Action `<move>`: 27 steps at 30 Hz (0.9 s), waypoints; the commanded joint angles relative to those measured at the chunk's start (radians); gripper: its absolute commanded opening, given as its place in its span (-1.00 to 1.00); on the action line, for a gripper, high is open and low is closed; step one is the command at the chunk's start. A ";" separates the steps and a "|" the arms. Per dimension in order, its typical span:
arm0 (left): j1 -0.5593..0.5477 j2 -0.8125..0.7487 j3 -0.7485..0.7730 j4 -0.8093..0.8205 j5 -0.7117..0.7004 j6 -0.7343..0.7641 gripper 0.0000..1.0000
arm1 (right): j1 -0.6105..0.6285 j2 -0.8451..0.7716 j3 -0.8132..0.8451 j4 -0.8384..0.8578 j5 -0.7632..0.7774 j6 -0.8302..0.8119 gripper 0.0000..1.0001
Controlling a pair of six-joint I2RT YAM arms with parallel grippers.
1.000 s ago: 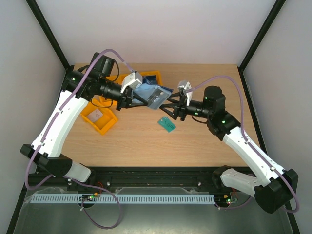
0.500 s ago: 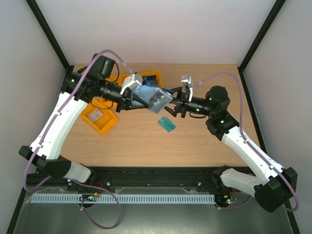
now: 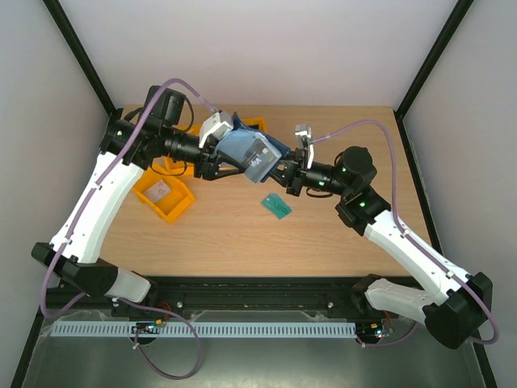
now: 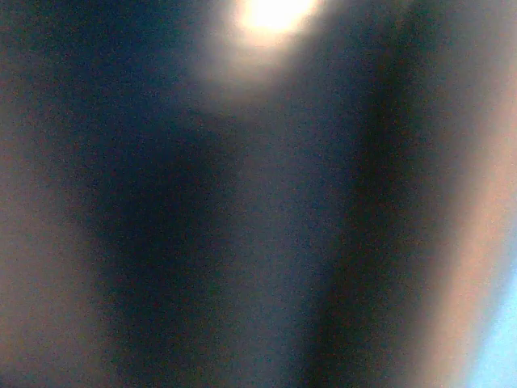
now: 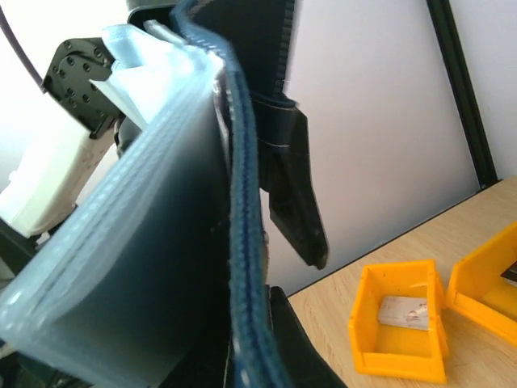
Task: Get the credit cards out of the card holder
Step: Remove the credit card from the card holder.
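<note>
Above the wooden table point(image 3: 339, 234), right fingers point(image 3: 284, 173) clamp the card holder point(image 3: 252, 153); left fingers point(image 3: 216, 168) unclear.

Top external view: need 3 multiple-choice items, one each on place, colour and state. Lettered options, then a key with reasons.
1. Where does the teal card lie?
A. on the table
B. inside the card holder
C. in a bin

2. What colour is the bin holding a pale card?
A. blue
B. orange
C. grey

3. What state is the right claw in?
A. open above the table
B. shut on the teal card
C. shut on the card holder

Key:
1. A, the teal card rests flat on bare wood, apart from the bin and the card holder.
2. B, its walls are plainly orange.
3. C, the card holder's navy edge sits clamped in the claw, up off the table.
</note>
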 commanded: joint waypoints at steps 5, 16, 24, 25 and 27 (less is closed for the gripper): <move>0.045 -0.014 -0.001 0.080 -0.085 -0.064 0.79 | 0.009 0.092 0.089 -0.060 0.057 0.147 -0.97; -0.033 0.017 -0.074 0.161 -0.384 -0.053 0.83 | 0.037 0.211 0.142 -0.004 0.005 0.235 -0.97; 0.002 -0.003 -0.097 0.139 -0.320 -0.026 -0.46 | 0.036 0.184 0.142 -0.092 -0.030 0.136 -0.97; 0.006 -0.005 -0.096 0.135 -0.301 -0.024 -0.54 | 0.036 0.188 0.145 -0.097 -0.036 0.130 -0.97; 0.013 -0.006 -0.093 0.121 -0.264 -0.017 -0.72 | 0.036 0.191 0.153 -0.128 -0.036 0.110 -0.97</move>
